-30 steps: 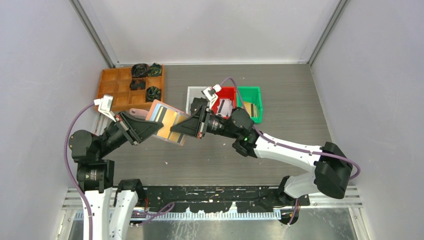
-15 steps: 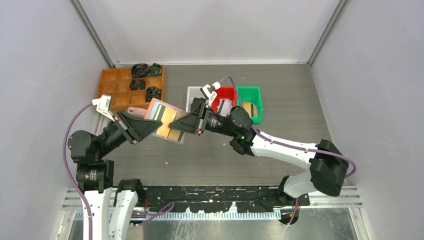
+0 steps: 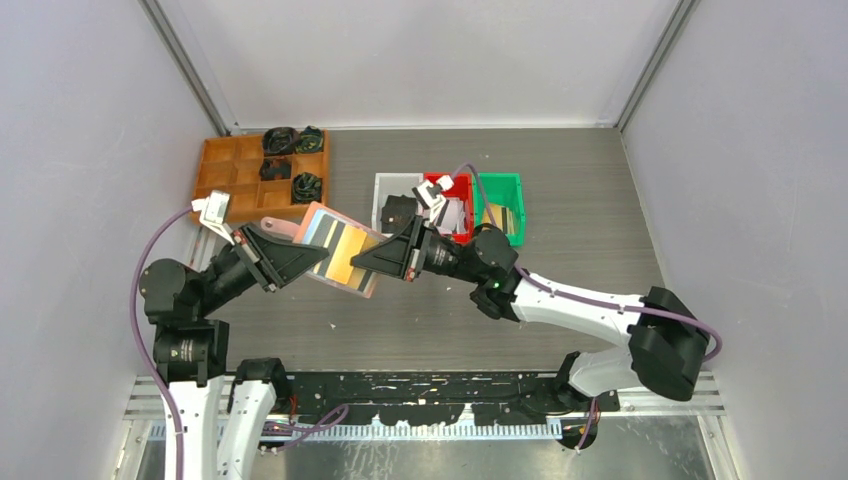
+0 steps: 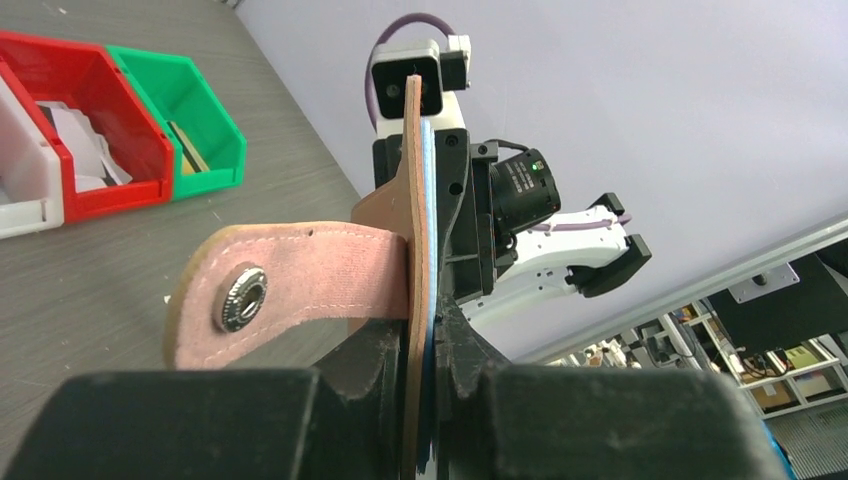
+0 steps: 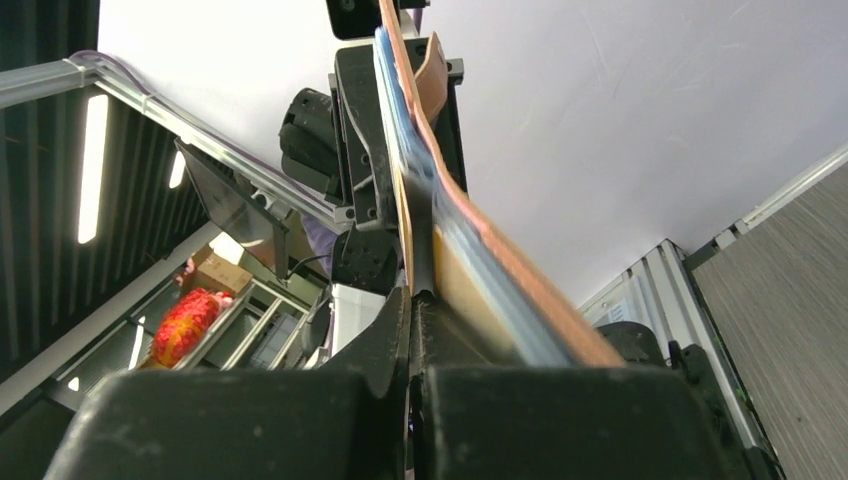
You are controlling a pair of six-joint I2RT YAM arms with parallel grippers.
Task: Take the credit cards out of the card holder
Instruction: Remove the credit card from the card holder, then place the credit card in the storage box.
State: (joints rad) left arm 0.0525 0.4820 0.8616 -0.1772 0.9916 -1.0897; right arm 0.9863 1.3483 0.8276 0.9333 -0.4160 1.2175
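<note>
Card holder (image 3: 316,220), pink, airborne: left end effector (image 3: 318,258) clamps it; right end effector (image 3: 360,263) pinches its gold credit card (image 3: 343,256).

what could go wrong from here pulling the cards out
1. The holder hangs in mid-air between the left gripper and right gripper; a slip would drop it.
2. The right gripper seems shut on one card, but the blue cards lie tight against it and may drag out and fall.
3. The holder bends beside the right gripper, so pulling may snag.

Pale grey walls (image 3: 430,50) enclose a dark grey wood-grain tabletop (image 3: 590,190).
</note>
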